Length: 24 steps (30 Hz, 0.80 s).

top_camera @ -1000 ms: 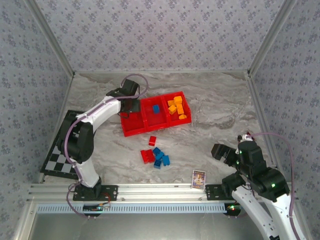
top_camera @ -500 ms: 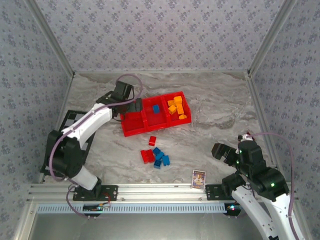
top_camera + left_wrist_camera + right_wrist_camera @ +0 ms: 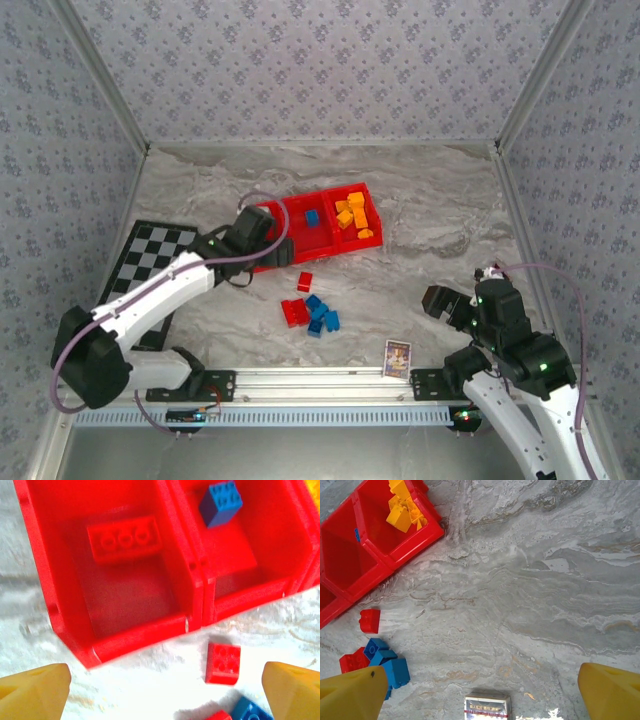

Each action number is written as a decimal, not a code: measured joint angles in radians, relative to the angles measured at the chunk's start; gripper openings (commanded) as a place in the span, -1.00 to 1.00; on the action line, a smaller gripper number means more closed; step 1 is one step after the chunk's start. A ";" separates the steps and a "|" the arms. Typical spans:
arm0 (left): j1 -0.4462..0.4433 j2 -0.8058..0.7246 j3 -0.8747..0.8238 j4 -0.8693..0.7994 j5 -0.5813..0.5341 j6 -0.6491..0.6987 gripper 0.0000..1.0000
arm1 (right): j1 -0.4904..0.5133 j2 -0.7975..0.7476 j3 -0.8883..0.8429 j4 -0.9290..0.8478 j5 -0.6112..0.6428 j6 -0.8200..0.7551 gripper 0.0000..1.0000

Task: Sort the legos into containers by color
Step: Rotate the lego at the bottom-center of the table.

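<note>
Left arm: stretched low and forward from base, elbow extended, wrist angled down. Left tool: spread wide, gripping nothing, poised at near-left corner of tray.

Ahead of left tool, in left compartment: long red brick, lying flat, face with three round marks up, long axis crosswise to tool and slightly tilted. Ahead and to the right, in middle compartment: blue brick, studs up. Farther right, in right compartment: yellow bricks. Between the fingers, toward the right one, on desk: loose red brick, studs up, just outside tray wall. Nearer to base: red and blue cluster.

Right arm: folded close to base. Right tool: spread wide, empty, well apart from tray. Card directly between its fingers.

Change from one second earlier: left arm raised and drawn back from above left compartment; checkered board more exposed. Right arm and bricks unmoved.
</note>
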 measured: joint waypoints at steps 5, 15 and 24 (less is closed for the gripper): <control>-0.088 -0.061 -0.142 0.018 -0.042 -0.176 0.94 | 0.000 0.000 0.000 0.001 -0.008 0.000 0.99; -0.240 -0.079 -0.318 0.092 -0.118 -0.488 0.78 | -0.002 -0.010 -0.042 0.014 -0.047 0.004 0.99; -0.275 0.000 -0.320 0.137 -0.138 -0.545 0.67 | -0.002 -0.041 -0.055 0.006 -0.060 0.008 0.99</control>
